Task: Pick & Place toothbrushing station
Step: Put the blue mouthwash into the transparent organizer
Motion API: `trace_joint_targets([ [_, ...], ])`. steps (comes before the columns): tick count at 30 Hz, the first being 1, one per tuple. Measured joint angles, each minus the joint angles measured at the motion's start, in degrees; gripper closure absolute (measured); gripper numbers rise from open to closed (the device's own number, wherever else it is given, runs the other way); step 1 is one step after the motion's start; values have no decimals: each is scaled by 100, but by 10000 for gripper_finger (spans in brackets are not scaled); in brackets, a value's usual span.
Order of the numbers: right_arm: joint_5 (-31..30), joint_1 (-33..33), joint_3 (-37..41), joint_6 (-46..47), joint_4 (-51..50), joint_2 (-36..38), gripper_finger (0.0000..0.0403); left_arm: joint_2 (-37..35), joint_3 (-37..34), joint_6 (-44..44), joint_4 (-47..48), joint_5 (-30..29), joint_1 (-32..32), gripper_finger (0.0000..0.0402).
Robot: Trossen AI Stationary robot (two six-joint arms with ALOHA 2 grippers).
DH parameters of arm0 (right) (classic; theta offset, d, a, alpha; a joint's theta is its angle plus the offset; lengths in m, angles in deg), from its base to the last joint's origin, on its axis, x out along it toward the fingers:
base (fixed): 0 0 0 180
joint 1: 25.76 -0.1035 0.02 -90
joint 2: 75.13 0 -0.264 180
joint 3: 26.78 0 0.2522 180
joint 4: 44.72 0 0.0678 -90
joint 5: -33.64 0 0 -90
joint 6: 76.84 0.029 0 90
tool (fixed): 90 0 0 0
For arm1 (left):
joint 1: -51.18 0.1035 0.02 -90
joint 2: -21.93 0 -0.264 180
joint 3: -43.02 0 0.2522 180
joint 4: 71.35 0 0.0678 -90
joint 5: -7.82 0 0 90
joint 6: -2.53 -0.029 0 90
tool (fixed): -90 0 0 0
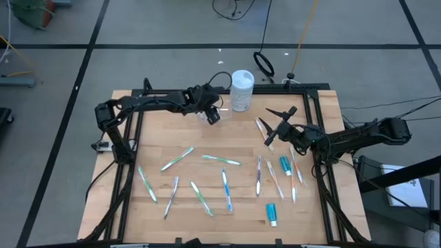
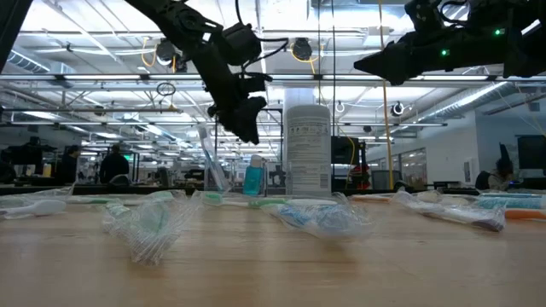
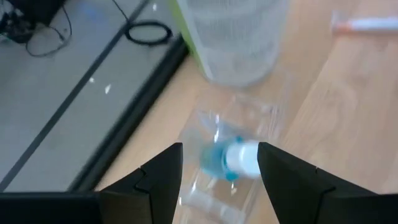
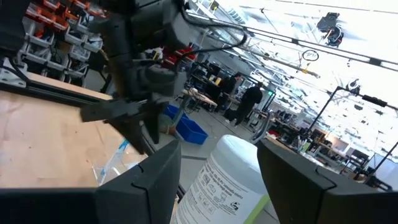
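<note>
The toothbrushing station point(image 3: 227, 165), a small clear plastic holder with a blue and white tube in it, stands on the table at the far side, next to the white lidded tub point(image 1: 242, 89). It also shows in the low view point(image 2: 215, 170). My left gripper point(image 1: 212, 114) is open and hangs above the holder, its fingers point(image 3: 155, 180) on either side of it in the left wrist view and clear of it in the low view point(image 2: 243, 119). My right gripper point(image 1: 270, 128) is open and empty, raised to the right of the tub and pointing toward it.
Several toothbrushes point(image 1: 222, 160) lie scattered over the near half of the wooden table. Two toothpaste tubes point(image 1: 271, 213) point(image 1: 284, 164) lie at the near right. The table's black frame rail point(image 1: 227, 88) runs just behind the tub.
</note>
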Motion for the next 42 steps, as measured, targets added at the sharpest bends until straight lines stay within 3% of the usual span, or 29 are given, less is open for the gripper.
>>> trace_joint_targets([
  [5, 2, 0, 0, -35, 1, 0, 195, 2, -144, 163, -4, -52, 38, 188],
  [11, 0, 0, 0, -87, 9, 0, 195, 12, -149, 1027, -268, -47, -16, 188],
  [19, 0, 0, 0, -47, 6, 0, 195, 463, -146, 1139, -555, -193, -73, 188],
  [31, 0, 2, 0, -37, 4, 0, 195, 422, -103, 772, -123, -699, -73, 188],
  [42, 0, 2, 0, -32, 4, 0, 195, 417, -88, 894, 230, -501, -73, 188],
])
